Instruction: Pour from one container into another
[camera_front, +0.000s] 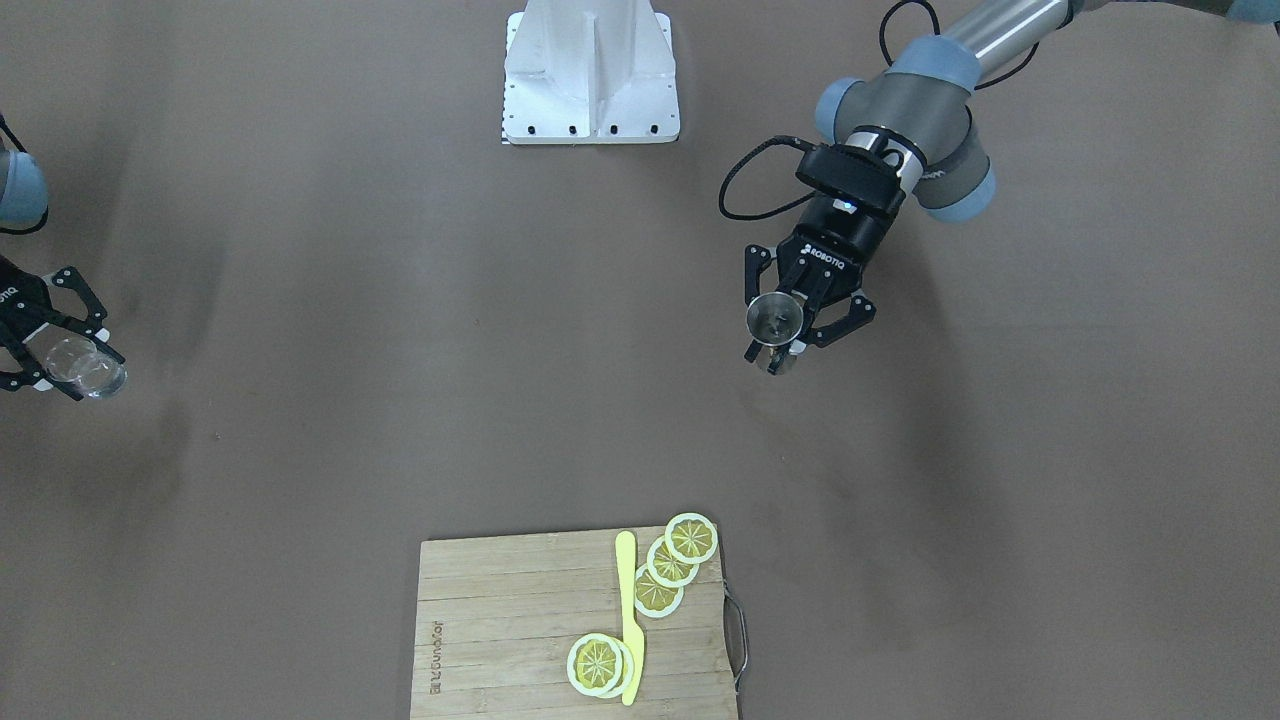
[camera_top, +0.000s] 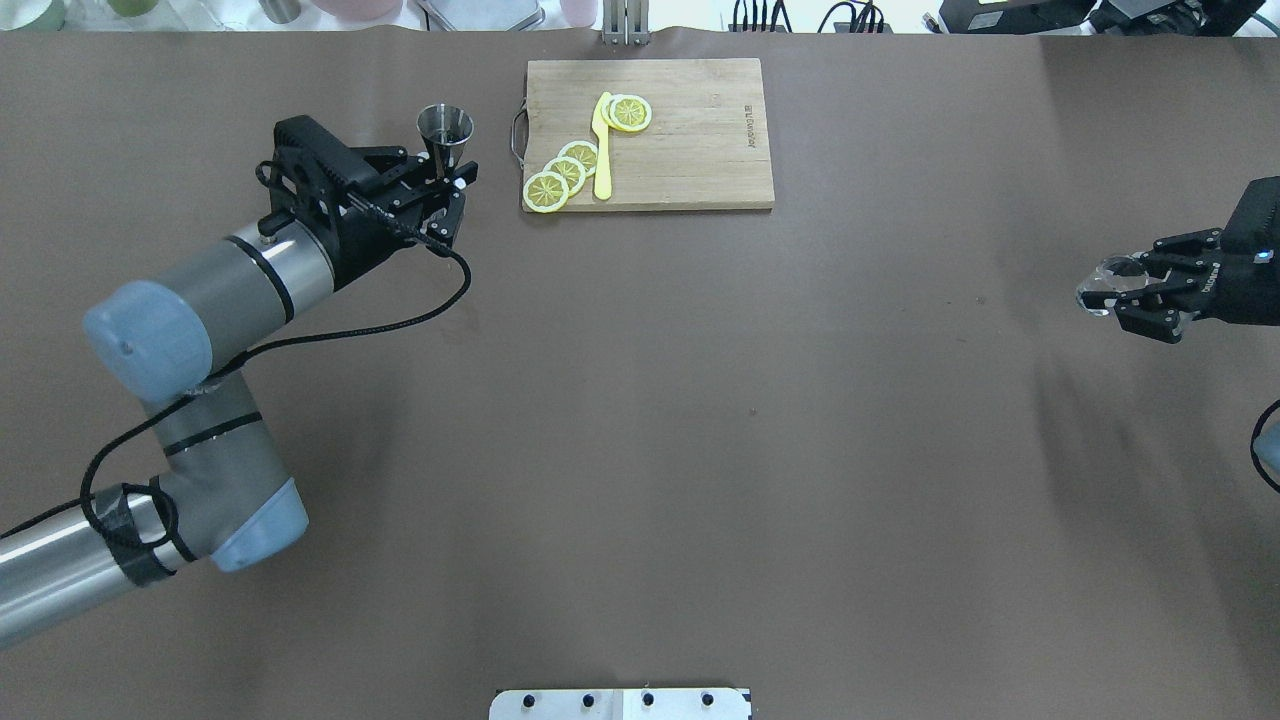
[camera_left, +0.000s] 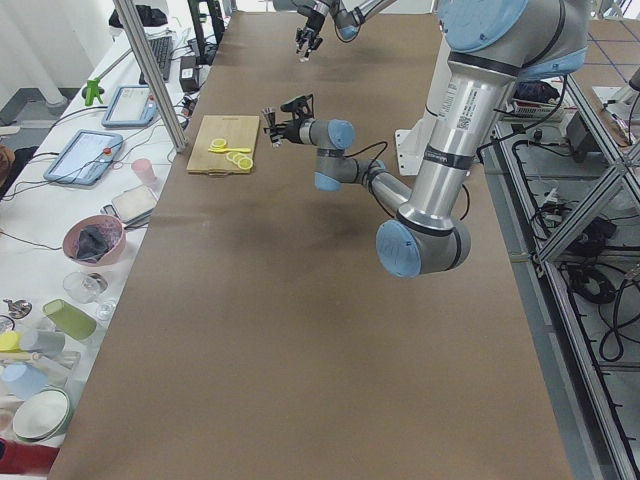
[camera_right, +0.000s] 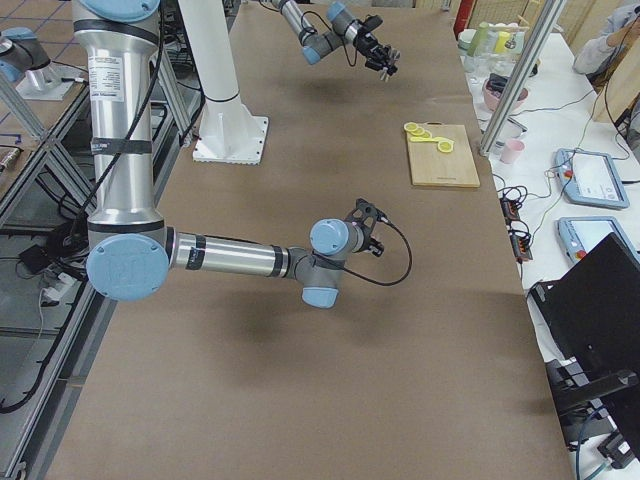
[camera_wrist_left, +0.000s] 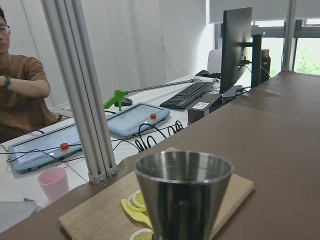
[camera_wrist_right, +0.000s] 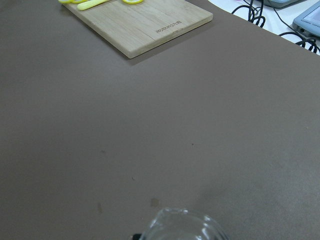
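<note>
My left gripper (camera_top: 450, 180) is shut on the waist of the grey steel hourglass jigger (camera_top: 446, 128), which is held upright above the table just left of the board. The same jigger (camera_front: 775, 318) shows from above in the front-facing view, and its upper cone (camera_wrist_left: 182, 195) shows at the lower middle of the left wrist view. Far across the table, my right gripper (camera_top: 1135, 292) is shut on the small clear glass (camera_top: 1105, 285), held off the table; this glass (camera_front: 95, 375) shows at the front-facing view's left edge. Only the glass's rim (camera_wrist_right: 182, 227) shows in the right wrist view.
A bamboo cutting board (camera_top: 690, 150) at the far table edge carries lemon slices (camera_top: 565, 170) and a yellow knife (camera_top: 603, 150). The white robot base (camera_front: 590, 70) sits at the near edge. A person (camera_wrist_left: 20, 95), tablets and a pink cup (camera_wrist_left: 52, 182) are beyond the table.
</note>
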